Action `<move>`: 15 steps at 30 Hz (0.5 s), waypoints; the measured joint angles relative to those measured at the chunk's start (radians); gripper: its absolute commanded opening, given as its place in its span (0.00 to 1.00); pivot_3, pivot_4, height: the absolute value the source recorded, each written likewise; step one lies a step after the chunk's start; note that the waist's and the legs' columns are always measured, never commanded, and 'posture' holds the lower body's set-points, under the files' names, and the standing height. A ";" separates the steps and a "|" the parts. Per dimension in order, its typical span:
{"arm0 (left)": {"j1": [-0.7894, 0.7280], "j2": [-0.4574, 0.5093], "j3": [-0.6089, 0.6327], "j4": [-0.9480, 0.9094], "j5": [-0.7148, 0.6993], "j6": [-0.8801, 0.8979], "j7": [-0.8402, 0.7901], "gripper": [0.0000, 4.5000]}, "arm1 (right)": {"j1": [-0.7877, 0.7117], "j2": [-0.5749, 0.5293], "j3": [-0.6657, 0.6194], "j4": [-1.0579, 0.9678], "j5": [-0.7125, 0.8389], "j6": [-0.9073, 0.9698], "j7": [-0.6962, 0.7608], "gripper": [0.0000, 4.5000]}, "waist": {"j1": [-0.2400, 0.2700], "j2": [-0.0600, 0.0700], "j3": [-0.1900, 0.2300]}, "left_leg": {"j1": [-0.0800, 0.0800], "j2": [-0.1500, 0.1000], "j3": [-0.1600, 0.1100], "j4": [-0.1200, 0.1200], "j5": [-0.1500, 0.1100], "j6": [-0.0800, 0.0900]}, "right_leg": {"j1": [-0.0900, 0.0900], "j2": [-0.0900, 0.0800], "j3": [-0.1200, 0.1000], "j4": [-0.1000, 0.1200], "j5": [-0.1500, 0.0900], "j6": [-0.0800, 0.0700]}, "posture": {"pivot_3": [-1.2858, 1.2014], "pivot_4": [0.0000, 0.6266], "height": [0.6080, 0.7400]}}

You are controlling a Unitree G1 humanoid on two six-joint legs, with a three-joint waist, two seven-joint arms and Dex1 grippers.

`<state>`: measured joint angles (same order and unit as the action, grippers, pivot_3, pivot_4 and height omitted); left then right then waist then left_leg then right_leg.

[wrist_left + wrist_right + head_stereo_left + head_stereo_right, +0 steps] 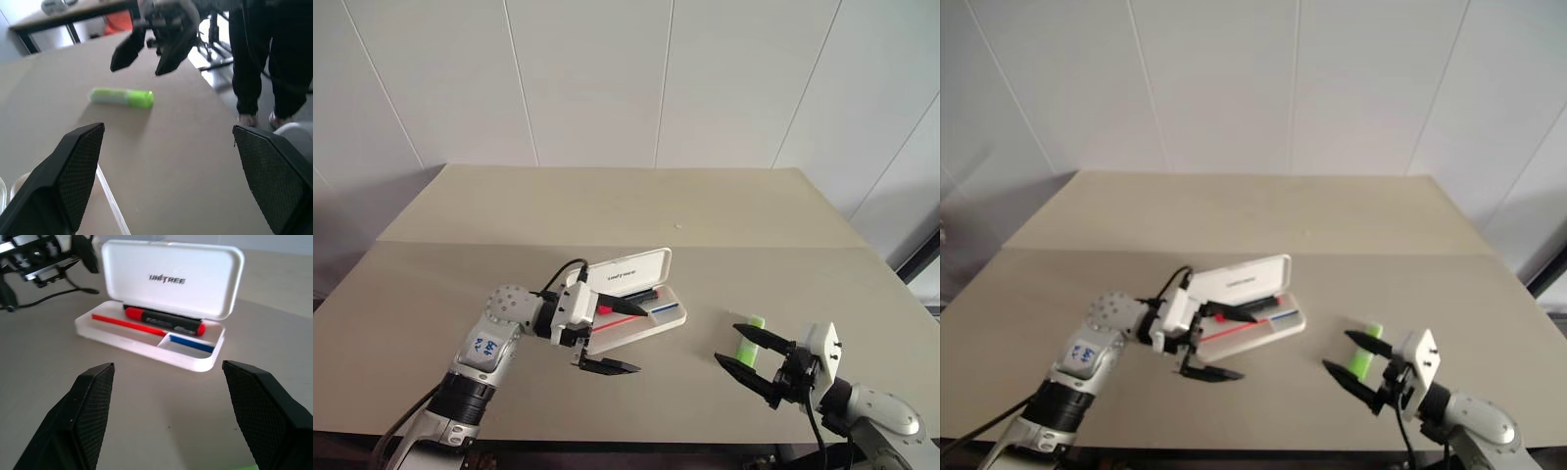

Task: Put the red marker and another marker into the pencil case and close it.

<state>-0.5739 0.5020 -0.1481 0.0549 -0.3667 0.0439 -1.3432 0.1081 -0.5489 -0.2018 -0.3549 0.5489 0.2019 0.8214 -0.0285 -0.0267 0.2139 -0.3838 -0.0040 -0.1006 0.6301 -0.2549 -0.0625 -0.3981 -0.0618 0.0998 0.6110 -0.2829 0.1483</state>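
case (161, 308) lies open on the table (460, 284) with the red marker (164, 321) inside, green marker (749, 338) beside the right gripper (749, 357), both it and the left gripper (617, 336) spread, empty.

Beige table (607, 211); white panelled wall (607, 69); person's legs (266, 54).

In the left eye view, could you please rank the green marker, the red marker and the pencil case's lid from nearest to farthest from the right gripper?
1. Green marker, on the table beside the right gripper.
2. Red marker, inside the tray.
3. Lid, raised behind the tray.
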 measured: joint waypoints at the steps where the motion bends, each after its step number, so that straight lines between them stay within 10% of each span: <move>1: 0.007 0.009 0.008 0.000 -0.008 0.000 -0.009 1.00 | 0.000 0.007 0.000 -0.002 -0.002 0.006 -0.020 1.00 | 0.000 0.000 0.000 | 0.000 0.000 0.000 0.000 0.000 0.000 | 0.000 0.000 0.000 0.000 0.000 0.000 | 0.52 0.24 1.00; 15: 0.054 0.069 0.111 0.018 -0.109 -0.012 -0.120 1.00 | -0.037 0.161 0.044 -0.043 -0.162 0.194 -0.440 1.00 | 0.001 0.000 0.000 | 0.000 0.000 0.000 -0.001 0.000 0.000 | 0.000 0.000 0.000 0.000 -0.003 -0.005 | 0.52 0.24 1.00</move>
<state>-0.5198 0.5710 -0.0372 0.0726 -0.4761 0.0316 -1.4636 0.0713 -0.3880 -0.1575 -0.3983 0.3865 0.3962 0.3816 -0.0278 -0.0265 0.2136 -0.3836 -0.0039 -0.1006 0.6293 -0.2549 -0.0625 -0.3981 -0.0621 0.0998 0.6108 -0.2857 0.1429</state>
